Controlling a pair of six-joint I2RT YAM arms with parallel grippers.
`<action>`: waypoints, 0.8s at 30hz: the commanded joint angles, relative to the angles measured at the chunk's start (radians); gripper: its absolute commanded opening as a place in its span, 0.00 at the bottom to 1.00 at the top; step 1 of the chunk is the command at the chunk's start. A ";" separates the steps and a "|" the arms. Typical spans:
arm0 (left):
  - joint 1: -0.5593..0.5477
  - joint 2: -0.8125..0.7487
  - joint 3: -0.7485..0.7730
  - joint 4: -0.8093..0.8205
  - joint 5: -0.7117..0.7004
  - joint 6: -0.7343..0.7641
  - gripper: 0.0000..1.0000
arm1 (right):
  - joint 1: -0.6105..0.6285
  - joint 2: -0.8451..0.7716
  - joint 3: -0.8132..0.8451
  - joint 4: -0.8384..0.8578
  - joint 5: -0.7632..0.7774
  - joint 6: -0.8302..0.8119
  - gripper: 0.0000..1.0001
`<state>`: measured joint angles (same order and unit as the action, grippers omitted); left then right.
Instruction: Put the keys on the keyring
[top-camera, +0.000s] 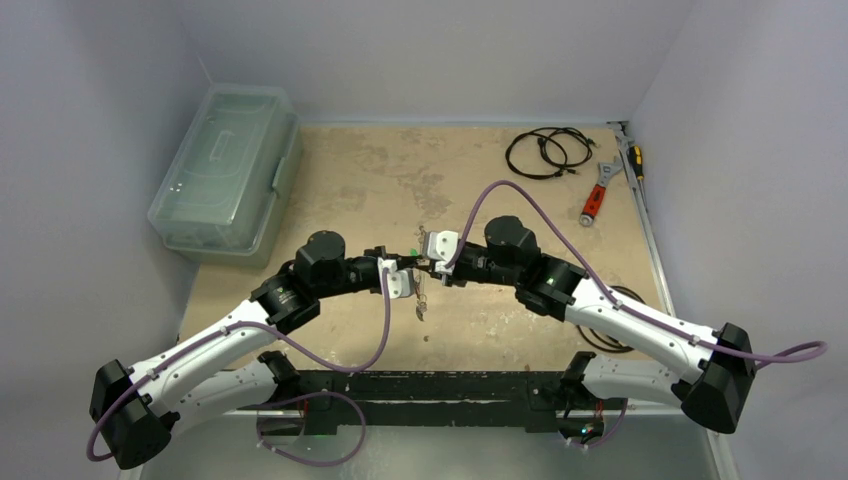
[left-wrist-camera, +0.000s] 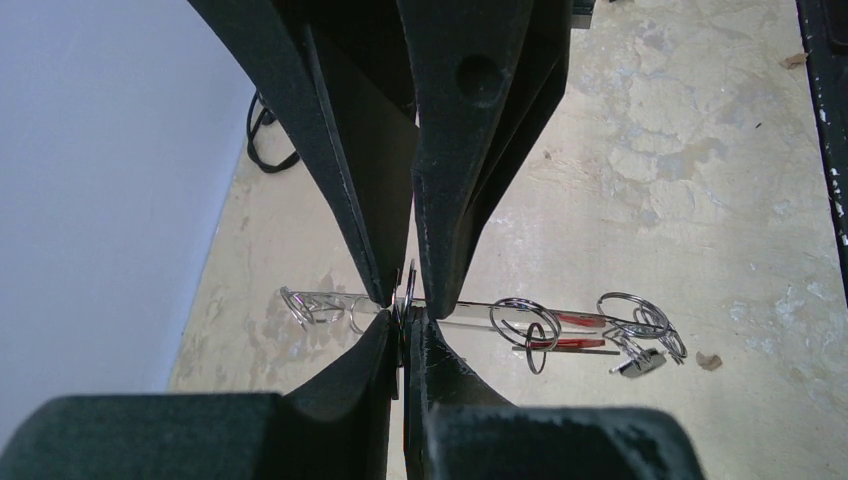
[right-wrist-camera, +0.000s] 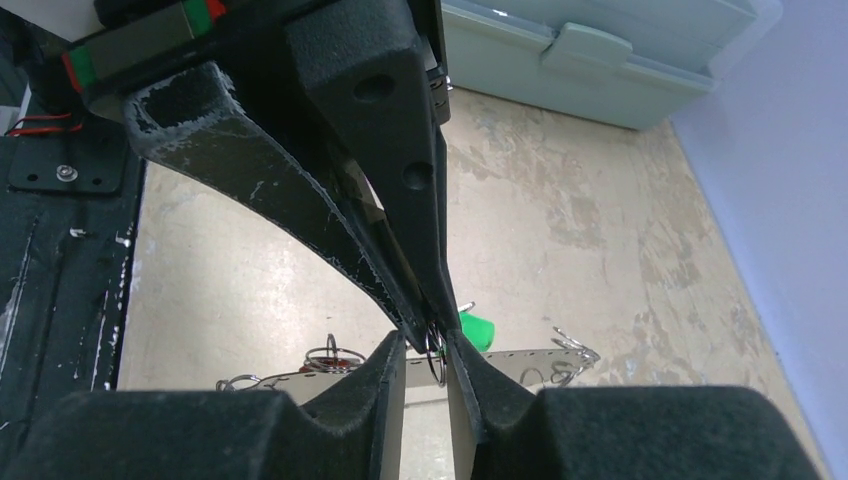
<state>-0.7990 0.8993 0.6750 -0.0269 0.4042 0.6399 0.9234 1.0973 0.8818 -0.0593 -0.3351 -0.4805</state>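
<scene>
Mid-air over the counter (top-camera: 350, 190), nose to nose on the keyring (left-wrist-camera: 470, 314).

On the left gripper (left-wrist-camera: 405, 318): pressed tight shut on the keyring's flat strip, seen edge-on, holding it level and clear of the counter. On the right gripper (right-wrist-camera: 428, 345): tip to tip with the left one, parted only a sliver, with a small split ring (right-wrist-camera: 438, 365) hanging in the gap; cannot tell whether the pads touch it. Just beside that gap, a green tag (right-wrist-camera: 478, 328). Further along the strip, away from the left gripper's pinch, more split rings bunched with a red tag (left-wrist-camera: 565, 330). From above, a small cluster dangling just below the meeting point, near the counter's middle.
</scene>
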 joint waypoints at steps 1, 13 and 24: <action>-0.002 -0.011 0.041 0.050 -0.001 0.007 0.00 | 0.009 0.002 0.041 0.020 0.017 -0.021 0.22; -0.002 -0.014 0.040 0.047 0.003 0.012 0.00 | 0.012 -0.010 0.028 0.014 0.064 -0.043 0.11; -0.002 -0.015 0.040 0.047 0.008 0.015 0.00 | 0.014 -0.011 0.027 0.012 0.076 -0.047 0.19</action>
<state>-0.7990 0.8993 0.6750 -0.0380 0.3965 0.6434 0.9352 1.1038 0.8818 -0.0597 -0.2783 -0.5152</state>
